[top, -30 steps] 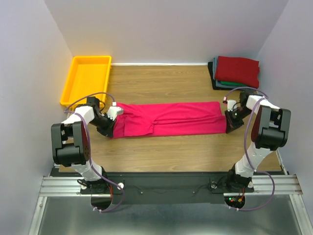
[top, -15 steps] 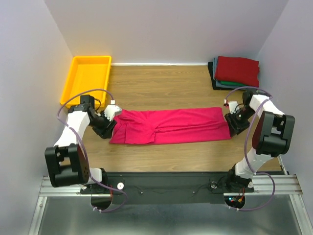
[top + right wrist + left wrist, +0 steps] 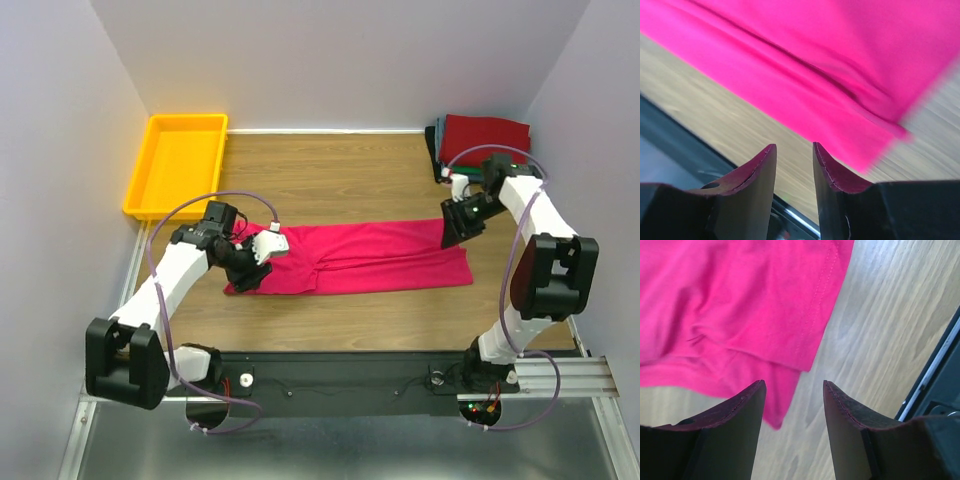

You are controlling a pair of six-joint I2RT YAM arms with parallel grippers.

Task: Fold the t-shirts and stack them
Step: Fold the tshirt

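Tabletop (image 3: 330, 170) of pale wood carries a bright crimson cloth t-shirt (image 3: 360, 255), folded into a long flat band near mid-table. Long axis runs left to right, roughly parallel to the near edge. Left end shows overlapping layers and a stitched hem; cannot tell which end is the collar. Left gripper (image 3: 250, 270) sits low over the band's left end. In the left wrist view its dark fingers (image 3: 735, 435) stand well apart around (image 3: 793, 385), nothing between them, with a corner of the crimson cloth t-shirt (image 3: 740, 300) and bare wood (image 3: 890, 340) showing through the gap. Right gripper (image 3: 455, 228) is over the far right corner of the band. In the right wrist view its fingers (image 3: 752, 185) are parted more narrowly around (image 3: 793, 147), also empty, with the shirt's edge (image 3: 840, 75) just beyond the tips and wood (image 3: 715, 110) beside it. Neither gripper holds cloth. Stack of folded shirts (image 3: 487, 142), dark red on top with teal and dark layers beneath, lies in the far right corner, apart from the band. Yellow plastic rectangular tray (image 3: 178, 163) lies at the far left.
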